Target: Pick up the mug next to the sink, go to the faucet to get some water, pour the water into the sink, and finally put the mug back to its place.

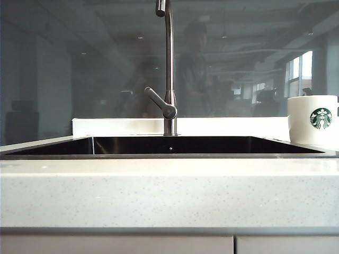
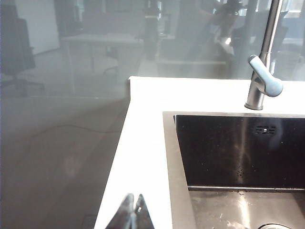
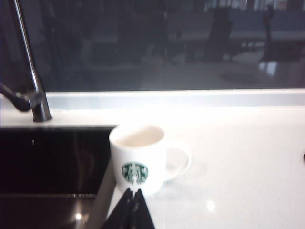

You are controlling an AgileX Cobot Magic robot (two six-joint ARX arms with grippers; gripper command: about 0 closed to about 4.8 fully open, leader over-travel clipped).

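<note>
- White ceramic mug (image 3: 140,160) stands upright on the speckled worktop (image 3: 238,157), just beyond the right gripper (image 3: 134,200), apart from it
- Right gripper's fingers are pressed together, holding nothing
- Left gripper (image 2: 133,206), likewise closed and empty, hangs over the worktop beside the sink (image 2: 238,148); the faucet (image 2: 261,71) stands well beyond it

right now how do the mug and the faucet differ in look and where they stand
The mug is white ceramic, squat, with a green logo; the faucet is brushed steel, tall and slim. The mug carries a loop handle, the faucet an angled lever. The mug stands beside the sink on the right, the faucet behind its middle. Both stand upright on the white counter.
</note>
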